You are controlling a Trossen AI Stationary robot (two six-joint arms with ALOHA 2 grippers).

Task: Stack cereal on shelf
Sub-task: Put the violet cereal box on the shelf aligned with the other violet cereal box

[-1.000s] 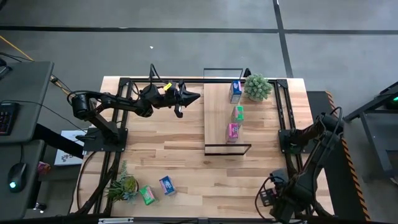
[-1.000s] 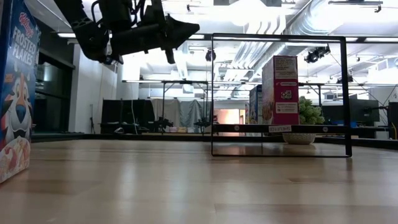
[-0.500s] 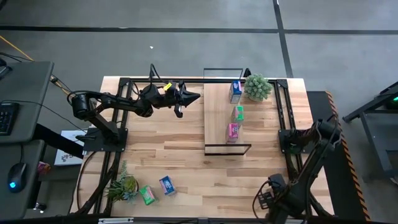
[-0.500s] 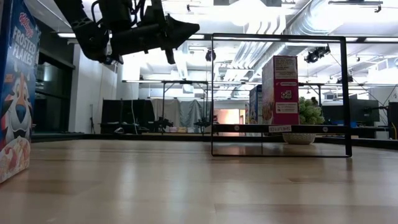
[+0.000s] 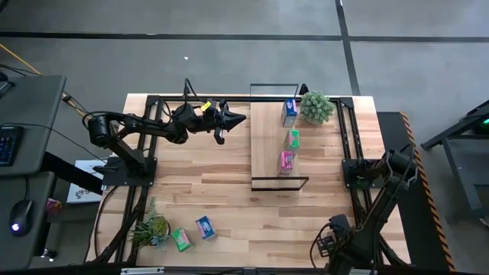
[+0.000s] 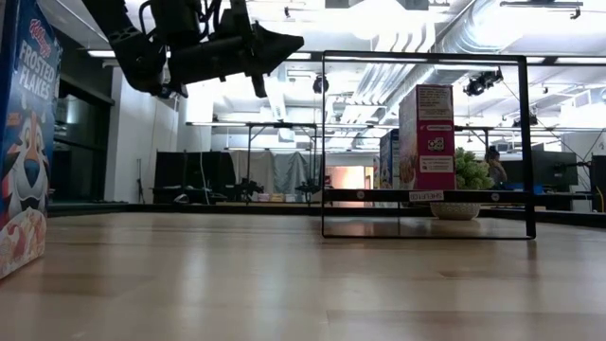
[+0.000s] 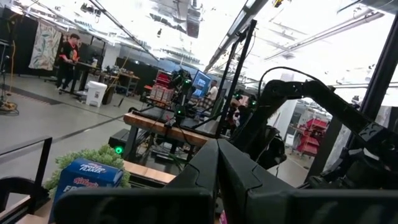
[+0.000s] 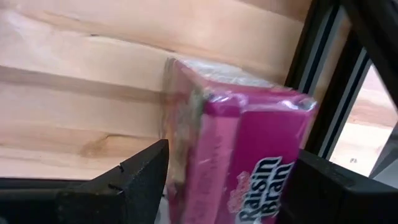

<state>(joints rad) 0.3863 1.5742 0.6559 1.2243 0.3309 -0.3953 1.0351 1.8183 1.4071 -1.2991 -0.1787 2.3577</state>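
Right claw (image 8: 230, 180) at the surface's (image 5: 229, 198) near right corner, fingers spread wide around a pink Raisin Bran box (image 8: 249, 149); farther back, three cereal boxes (image 5: 288, 137) line the shelf (image 5: 267, 145), left claw (image 5: 243, 118) clamped shut, empty, hovering beside its far end

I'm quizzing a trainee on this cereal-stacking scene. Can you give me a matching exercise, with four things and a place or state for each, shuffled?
Things:
1. left claw
2. right claw
3. big spiky plant
4. small plant

Places or states:
A. open around a pink Raisin Bran box
B. on the table, next to a green cereal box
C. shut, in the air left of the shelf
D. beside the shelf's far end

Pairs: 1-C, 2-A, 3-D, 4-B
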